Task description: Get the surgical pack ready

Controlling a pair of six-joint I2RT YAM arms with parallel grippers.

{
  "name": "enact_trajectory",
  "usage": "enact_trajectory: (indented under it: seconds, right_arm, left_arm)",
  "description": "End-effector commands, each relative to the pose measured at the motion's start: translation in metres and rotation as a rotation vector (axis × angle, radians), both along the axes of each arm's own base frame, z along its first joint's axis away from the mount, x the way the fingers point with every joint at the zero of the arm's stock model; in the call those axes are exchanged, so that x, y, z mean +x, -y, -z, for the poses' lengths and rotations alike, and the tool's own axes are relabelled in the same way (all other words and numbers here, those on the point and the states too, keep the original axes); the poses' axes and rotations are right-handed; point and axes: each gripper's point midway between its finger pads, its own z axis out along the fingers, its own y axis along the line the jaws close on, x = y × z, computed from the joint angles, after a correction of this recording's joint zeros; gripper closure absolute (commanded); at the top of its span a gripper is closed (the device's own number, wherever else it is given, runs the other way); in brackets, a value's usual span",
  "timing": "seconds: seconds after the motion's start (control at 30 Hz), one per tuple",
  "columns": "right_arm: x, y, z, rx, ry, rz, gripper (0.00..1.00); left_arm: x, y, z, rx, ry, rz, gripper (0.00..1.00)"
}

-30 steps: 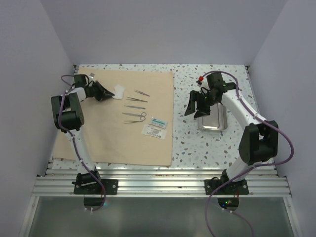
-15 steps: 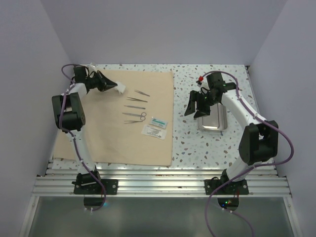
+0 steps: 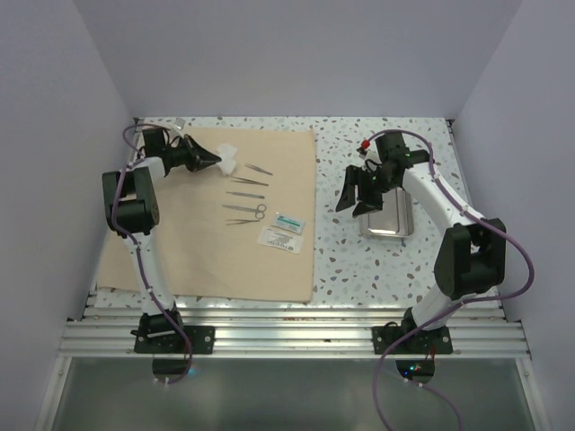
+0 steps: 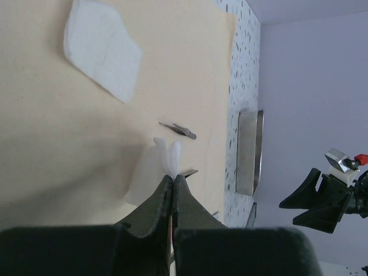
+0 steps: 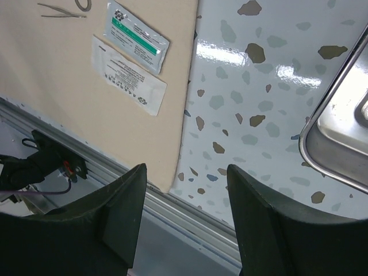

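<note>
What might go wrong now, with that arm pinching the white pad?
The left gripper pinches the gauze pad by just one edge, so it may slip free mid-carry. The steel tray sits off the tan cloth, beside the open right gripper; crossing over there, the two arms might bump.

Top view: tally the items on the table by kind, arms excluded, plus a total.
cloth: 1
tray: 1
instruments: 5
gauze pads: 2, one pinched in the left gripper
packets: 2
total: 11
</note>
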Motion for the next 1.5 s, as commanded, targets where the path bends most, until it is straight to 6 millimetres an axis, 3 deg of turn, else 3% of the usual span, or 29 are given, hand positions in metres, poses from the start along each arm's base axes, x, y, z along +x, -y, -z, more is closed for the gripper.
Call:
enact_trajectory:
  seconds: [0.0,0.17,0.33,0.57,0.7,1.07,1.47]
  right_arm:
    - [0.005,-0.003,-0.003,0.010,-0.001,-0.008,0.38]
    - [0.008,-0.007,-0.003,0.027,-0.003,-0.013,0.38]
    - [0.008,-0.007,-0.002,0.026,-0.008,-0.012,0.38]
    - [0.006,-0.005,-0.001,0.007,-0.017,-0.009,0.38]
    - [0.005,-0.003,0.000,-0.001,-0.021,-0.007,0.38]
    - [0.006,-0.005,0.005,0.004,-0.037,-0.004,0.38]
    - [0.006,-0.005,0.007,0.000,-0.046,-0.003,0.38]
  left_arm:
    - [-0.010,0.012,-0.038,-0.006,0.111,0.053,1.00]
    - [-0.002,0.013,-0.054,-0.036,0.165,0.027,1.00]
    - [0.025,0.013,-0.072,-0.097,0.228,-0.009,1.00]
    - [0.052,0.016,-0.043,-0.103,0.167,-0.004,1.00]
    - [0.062,0.016,-0.040,-0.115,0.160,0.003,1.00]
    - [0.063,0.024,-0.020,-0.139,0.091,0.013,1.00]
    - [0.071,0.021,-0.001,-0.125,0.055,-0.010,1.00]
